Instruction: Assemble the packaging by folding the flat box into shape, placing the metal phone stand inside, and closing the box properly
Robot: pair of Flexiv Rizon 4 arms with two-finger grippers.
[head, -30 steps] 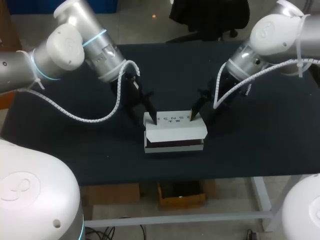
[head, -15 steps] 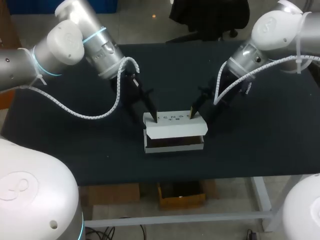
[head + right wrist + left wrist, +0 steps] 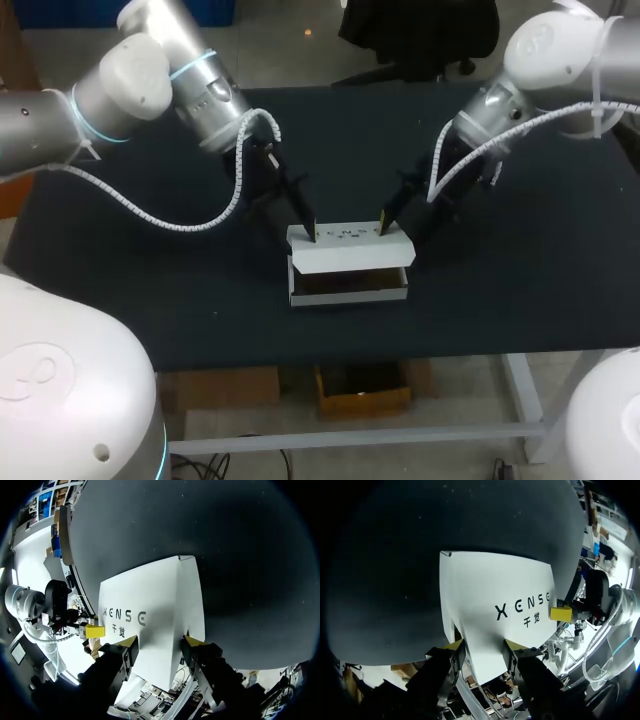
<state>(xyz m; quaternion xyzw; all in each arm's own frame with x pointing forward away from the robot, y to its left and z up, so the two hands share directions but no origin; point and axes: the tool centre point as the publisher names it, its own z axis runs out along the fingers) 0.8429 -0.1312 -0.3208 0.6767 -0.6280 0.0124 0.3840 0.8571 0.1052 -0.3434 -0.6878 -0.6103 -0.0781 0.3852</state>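
The white box point(image 3: 348, 288) sits at the middle of the black table. Its lid point(image 3: 350, 250), with print on top, is held over it, and a dark gap shows under the lid's front edge. I cannot make out the phone stand inside. My left gripper point(image 3: 308, 228) holds the lid's left end, my right gripper point(image 3: 385, 226) its right end. In the left wrist view the lid point(image 3: 495, 605) narrows between my left gripper point(image 3: 484, 647), with the other arm's yellow tip point(image 3: 561, 614) beyond. The right wrist view shows the lid point(image 3: 150, 610) in my right gripper point(image 3: 159, 642).
The black tabletop point(image 3: 150, 290) lies bare all around the box. Its front edge point(image 3: 350, 362) runs close below the box. Both arms lean in over the table's far half from the two sides.
Both grippers have drawn the lid slightly toward the table's far side. More of the box's dark inside shows under the lid's front edge.
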